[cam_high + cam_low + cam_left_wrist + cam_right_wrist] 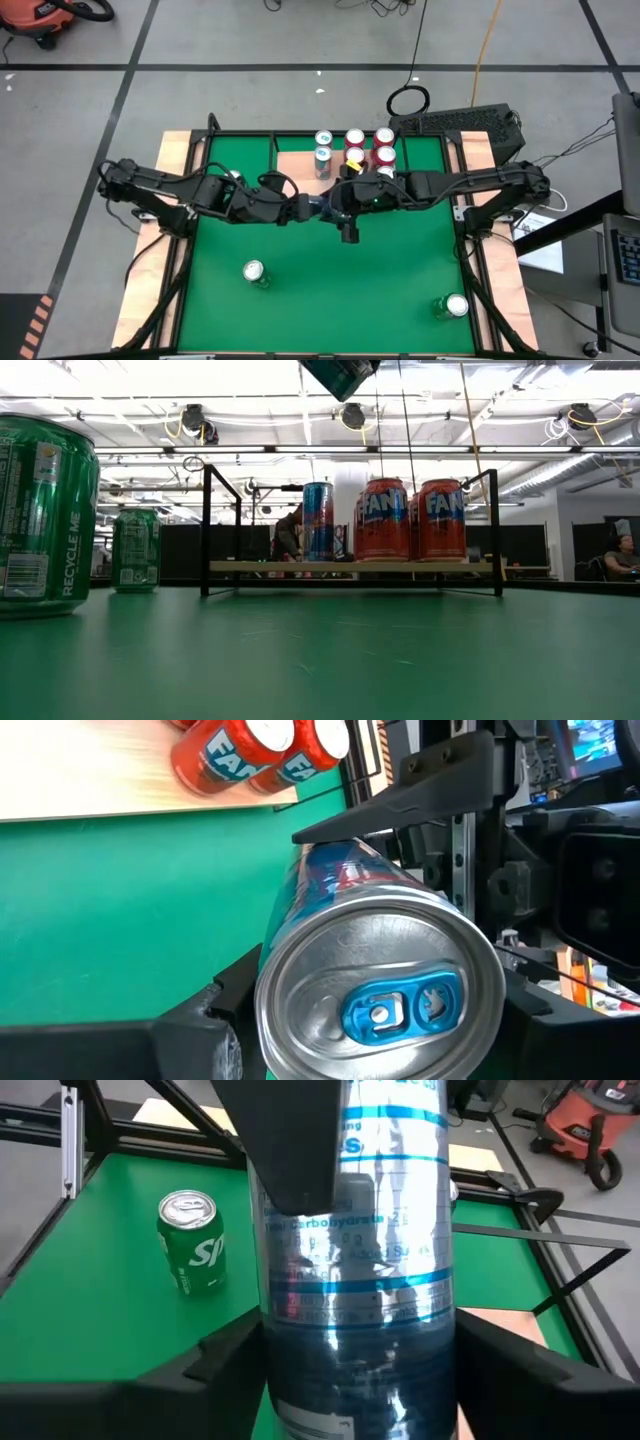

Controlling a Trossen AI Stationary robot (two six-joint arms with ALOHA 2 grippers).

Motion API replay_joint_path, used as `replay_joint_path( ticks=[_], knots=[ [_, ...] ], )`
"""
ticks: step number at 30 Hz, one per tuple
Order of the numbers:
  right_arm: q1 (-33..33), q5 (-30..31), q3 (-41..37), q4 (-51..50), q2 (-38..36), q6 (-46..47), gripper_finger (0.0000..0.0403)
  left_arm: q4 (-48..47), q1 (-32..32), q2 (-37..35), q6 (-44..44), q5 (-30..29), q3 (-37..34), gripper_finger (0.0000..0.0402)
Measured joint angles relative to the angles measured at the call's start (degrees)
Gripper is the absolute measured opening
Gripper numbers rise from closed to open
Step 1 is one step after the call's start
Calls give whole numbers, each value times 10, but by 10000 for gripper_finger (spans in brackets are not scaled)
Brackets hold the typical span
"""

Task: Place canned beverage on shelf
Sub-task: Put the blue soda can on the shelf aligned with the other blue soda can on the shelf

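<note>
Above the middle of the green counter (300, 310), a slim blue can (375, 990) hangs between both arms, long axis lying level, its silvery lid with blue tab facing the left wrist. The left claw (312, 208) pinches it by smooth metal sides; the right claw (338, 203) has its dark fingers on either side of the printed barrel, contact unclear. The light-wood shelf (300, 165) with thin black rail holds upright cans, red ones (405, 520) among them. Two green cans (255, 273) stand near the front.
</note>
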Motion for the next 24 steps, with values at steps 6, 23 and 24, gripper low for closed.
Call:
replay_joint_path(
  ticks=[6,23,24],
  knots=[
    [0,-12,0,0,0,1,224,9,0,0,11,-1,0,248],
    [-51,-182,0,-12,-29,122,232,124,39,-11,341,-83,38,368],
    [-58,-207,0,-12,-29,136,232,124,47,-13,366,-72,42,368]
  ],
)
